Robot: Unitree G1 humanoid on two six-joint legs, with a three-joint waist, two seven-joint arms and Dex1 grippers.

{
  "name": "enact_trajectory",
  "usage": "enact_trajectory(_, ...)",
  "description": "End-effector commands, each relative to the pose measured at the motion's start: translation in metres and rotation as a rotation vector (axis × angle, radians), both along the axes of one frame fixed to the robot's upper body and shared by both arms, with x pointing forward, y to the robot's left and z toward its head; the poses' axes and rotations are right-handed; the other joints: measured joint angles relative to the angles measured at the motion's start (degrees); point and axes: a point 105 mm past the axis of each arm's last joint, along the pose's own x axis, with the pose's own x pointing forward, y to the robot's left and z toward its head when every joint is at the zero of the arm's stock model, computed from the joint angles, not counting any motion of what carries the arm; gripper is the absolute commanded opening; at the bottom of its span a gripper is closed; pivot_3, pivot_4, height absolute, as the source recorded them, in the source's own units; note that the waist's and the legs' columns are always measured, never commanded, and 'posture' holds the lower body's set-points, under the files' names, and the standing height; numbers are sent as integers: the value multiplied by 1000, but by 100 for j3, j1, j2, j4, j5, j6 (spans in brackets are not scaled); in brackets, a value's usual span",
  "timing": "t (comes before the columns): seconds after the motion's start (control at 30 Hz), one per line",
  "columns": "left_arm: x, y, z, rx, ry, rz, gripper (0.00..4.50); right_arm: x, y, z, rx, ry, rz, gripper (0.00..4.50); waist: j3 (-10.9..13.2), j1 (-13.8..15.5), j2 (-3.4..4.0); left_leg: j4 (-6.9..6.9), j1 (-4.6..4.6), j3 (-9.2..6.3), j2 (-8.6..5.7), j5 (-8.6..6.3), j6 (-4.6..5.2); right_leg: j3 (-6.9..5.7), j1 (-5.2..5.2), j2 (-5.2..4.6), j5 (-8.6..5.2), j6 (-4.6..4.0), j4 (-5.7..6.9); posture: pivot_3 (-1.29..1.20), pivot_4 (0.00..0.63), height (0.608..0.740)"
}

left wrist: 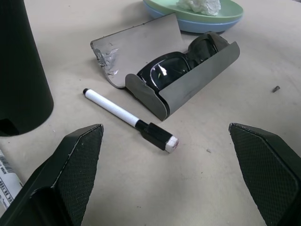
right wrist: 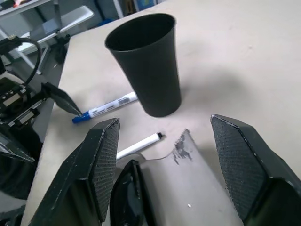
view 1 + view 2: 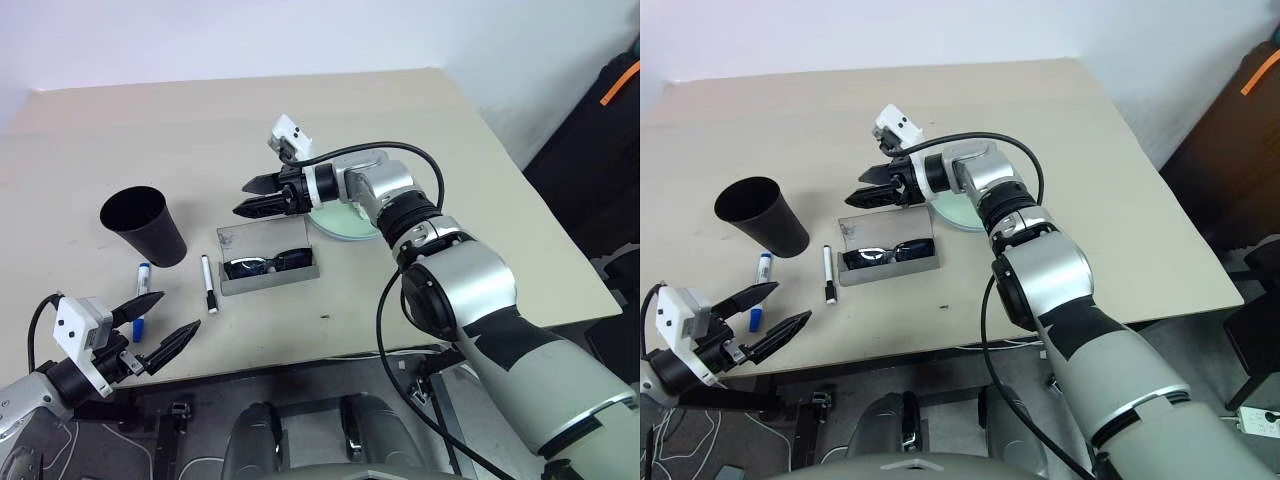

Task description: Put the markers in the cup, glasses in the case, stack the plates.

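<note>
The black cup (image 3: 145,225) stands upright at the left of the table. Between it and the case lies a black-capped (image 3: 208,284) marker, and in front of the cup a blue-capped (image 3: 141,295) one. The grey case (image 3: 290,272) lies open with the glasses (image 3: 268,263) inside it. The green plate (image 1: 225,12) rests on the blue plate (image 1: 211,26), behind the case. My right gripper (image 3: 243,197) hangs open and empty above the case's lid, pointing toward the cup. My left gripper (image 3: 178,311) is open and empty near the table's front edge, beside the blue-capped marker.
A crumpled white wad (image 1: 200,4) sits on the green plate. The table's front edge (image 3: 300,358) runs just past the markers. A black bag with an orange strap (image 3: 610,100) stands off the table at the right.
</note>
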Motion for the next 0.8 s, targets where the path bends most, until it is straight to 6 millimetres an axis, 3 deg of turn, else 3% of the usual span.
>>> enact_trajectory(0.03, 1, -1, 11, 13, -41, -7, 4500, 4, 1, 18, 64, -54, -24, 2055, 0, -4, 0, 0, 0, 0, 0, 0, 0, 0, 0, 0, 0, 0, 0, 0, 150, 726)
enact_trajectory(0.2, 5, -1, 12, 15, -47, -11, 4500, 21, -3, 13, 78, -27, -192, 150, 0, 1, 0, 0, 0, 0, 0, 0, 0, 0, 0, 1, 0, 1, 0, 0, 150, 726)
enact_trajectory(0.23, 6, 0, 12, 16, -48, -12, 4500, 26, -4, 11, 67, -42, -244, 7, 0, 1, 0, 0, 0, 0, -1, 0, 0, 1, 0, 0, 0, 1, 0, 0, 150, 726)
enact_trajectory(0.37, 7, -1, 12, 14, -50, -15, 4500, 40, -9, 3, 18, -148, -370, 7, 0, -4, 0, 1, 0, 0, 0, 0, 0, 0, 0, 1, 0, 1, 0, 0, 150, 726)
enact_trajectory(0.57, 4, -1, 10, 9, -45, -10, 4500, 48, -20, -32, -224, -324, -422, 7, 0, -3, 0, 1, -1, 0, -1, 1, 1, 1, 0, 2, 3, 6, 0, 0, 150, 726)
enact_trajectory(0.8, -1, 1, 8, 9, -42, 3, 4500, 41, -18, -49, -338, -372, -326, 7, 0, -5, 0, 1, -1, 0, 0, 1, 1, 1, -1, 4, 4, 8, 2, 0, 150, 726)
